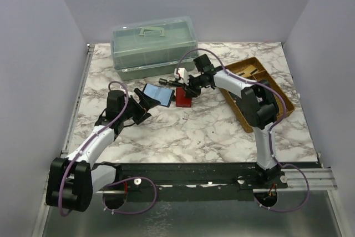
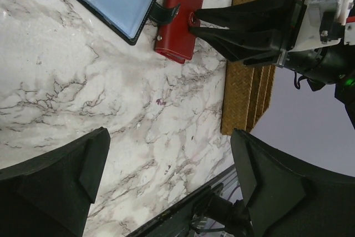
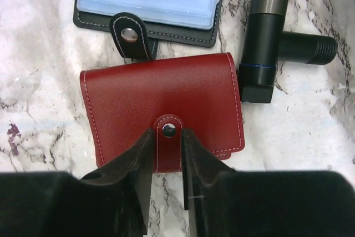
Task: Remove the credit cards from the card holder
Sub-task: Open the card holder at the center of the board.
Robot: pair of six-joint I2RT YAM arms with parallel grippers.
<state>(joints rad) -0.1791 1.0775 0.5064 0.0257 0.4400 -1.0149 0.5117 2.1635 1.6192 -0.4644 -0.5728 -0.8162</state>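
At the left of the bench (image 1: 183, 131), the left gripper (image 2: 171, 142) hangs just above the marble with its fingers spread wide and nothing between them. Just beyond it lies the blue folding case (image 1: 158, 94), open. Touching that case's right edge is the card holder (image 3: 161, 104), lying flat, folded and snapped shut. The right gripper (image 3: 167, 132) has its fingers drawn close on either side of the closing tab (image 3: 168, 148), pinching its edges as far as I can judge. No credit cards show anywhere, so presumably they are inside.

The step in hand looks like unfastening the snap. The next move likely calls for a lift on the tab while the holder is kept from rising with it, a job the free left gripper could do.

The right wrist view shows the tab between the fingers and the black cylindrical tool (image 3: 266, 48) just right of the holder. The top view alone shows the green lidded box (image 1: 154, 45) at the back and the whole wicker tray (image 1: 233, 104) at the far right.
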